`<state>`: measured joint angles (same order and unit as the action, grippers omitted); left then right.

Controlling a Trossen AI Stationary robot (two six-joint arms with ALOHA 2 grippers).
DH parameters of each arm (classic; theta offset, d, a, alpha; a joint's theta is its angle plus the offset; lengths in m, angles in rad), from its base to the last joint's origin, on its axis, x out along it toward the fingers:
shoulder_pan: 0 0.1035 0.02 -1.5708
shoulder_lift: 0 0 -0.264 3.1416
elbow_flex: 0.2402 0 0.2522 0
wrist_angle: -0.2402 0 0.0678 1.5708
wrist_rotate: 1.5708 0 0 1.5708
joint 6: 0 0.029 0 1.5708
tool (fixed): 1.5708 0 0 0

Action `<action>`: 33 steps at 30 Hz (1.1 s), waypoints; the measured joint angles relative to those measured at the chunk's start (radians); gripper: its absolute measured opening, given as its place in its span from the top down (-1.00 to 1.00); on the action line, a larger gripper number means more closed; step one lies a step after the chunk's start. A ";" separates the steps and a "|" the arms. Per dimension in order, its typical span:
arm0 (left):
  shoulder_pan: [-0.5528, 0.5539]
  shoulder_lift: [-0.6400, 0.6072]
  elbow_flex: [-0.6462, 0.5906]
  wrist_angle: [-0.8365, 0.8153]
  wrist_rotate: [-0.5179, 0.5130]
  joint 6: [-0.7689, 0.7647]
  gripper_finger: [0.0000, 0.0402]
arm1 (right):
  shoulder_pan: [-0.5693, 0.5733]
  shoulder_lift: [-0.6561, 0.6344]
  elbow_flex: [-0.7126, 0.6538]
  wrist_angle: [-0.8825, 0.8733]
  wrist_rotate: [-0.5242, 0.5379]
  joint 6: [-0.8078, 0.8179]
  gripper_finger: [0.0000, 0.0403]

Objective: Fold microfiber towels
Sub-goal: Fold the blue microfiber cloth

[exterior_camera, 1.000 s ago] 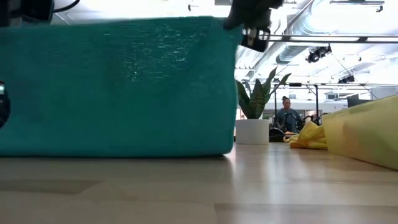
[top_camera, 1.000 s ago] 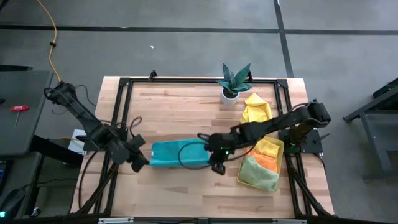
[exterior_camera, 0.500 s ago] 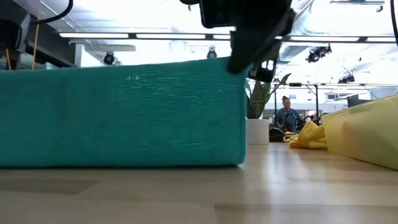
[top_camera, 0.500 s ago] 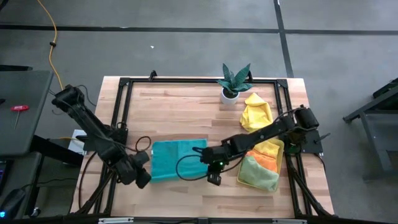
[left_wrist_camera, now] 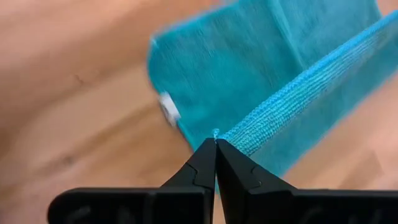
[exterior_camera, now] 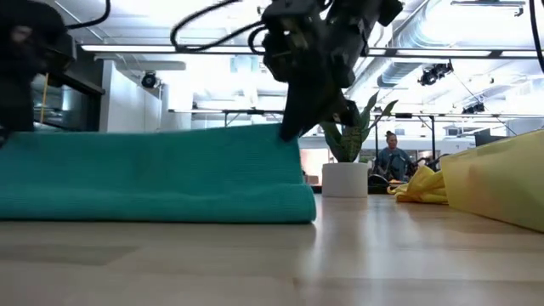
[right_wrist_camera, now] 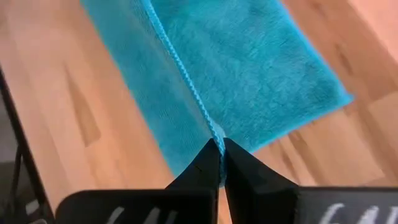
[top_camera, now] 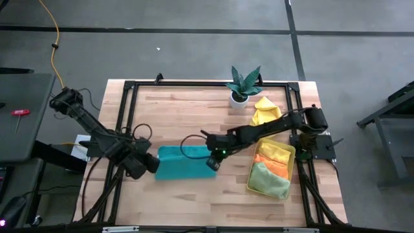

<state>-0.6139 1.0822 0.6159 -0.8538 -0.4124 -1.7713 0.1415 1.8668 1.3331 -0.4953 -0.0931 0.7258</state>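
Observation:
A teal microfiber towel [top_camera: 182,163] lies on the wooden table near its front middle, its lower part flat on the wood and its upper part raised over it. My left gripper [top_camera: 152,162] is shut on the towel's left corner. My right gripper [top_camera: 212,161] is shut on its right corner. A yellow towel [top_camera: 265,111] lies crumpled at the far right. Yellow, orange and pale green towels [top_camera: 272,169] lie in a yellow tray [top_camera: 292,155] at the right. My left gripper pinches the towel's stitched edge at its left corner [left_wrist_camera: 219,135] between its two fingertips. The edge runs away from the fingers, raised above the flat layer [left_wrist_camera: 236,68] on the table. My right gripper pinches the stitched edge at the right corner [right_wrist_camera: 216,134] between its two fingertips, slanting down from above. The held edge stands above the lower layer [right_wrist_camera: 249,74], which rests on the table.
A small spiky green plant in a white pot [top_camera: 241,90] stands at the far middle. A black frame [top_camera: 127,116] runs around the table top. A person [exterior_camera: 393,159] sits far behind the table in the low view.
Both grippers first came toward the near edge with the towel's top edge, then went back toward the far edge and down. The raised sheet has sunk over the part lying on the table, and stands much lower now in the low view.

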 joint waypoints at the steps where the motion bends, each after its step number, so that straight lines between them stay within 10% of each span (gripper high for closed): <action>1: 0.018 -0.002 0.000 -0.009 -0.013 0.020 1.00 | -0.008 0.003 0.000 0.002 0.006 0.013 1.00; 15: 0.302 0.046 0.000 -0.021 -0.043 0.305 1.00 | -0.029 0.043 0.000 -0.027 -0.012 0.159 1.00; 33: 0.244 0.234 0.000 -0.024 -0.094 0.204 1.00 | -0.030 0.047 0.000 -0.014 0.077 0.218 1.00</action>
<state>-0.3695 1.3165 0.6159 -0.8780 -0.5060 -1.5677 0.1112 1.9133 1.3327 -0.5096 -0.0164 0.9435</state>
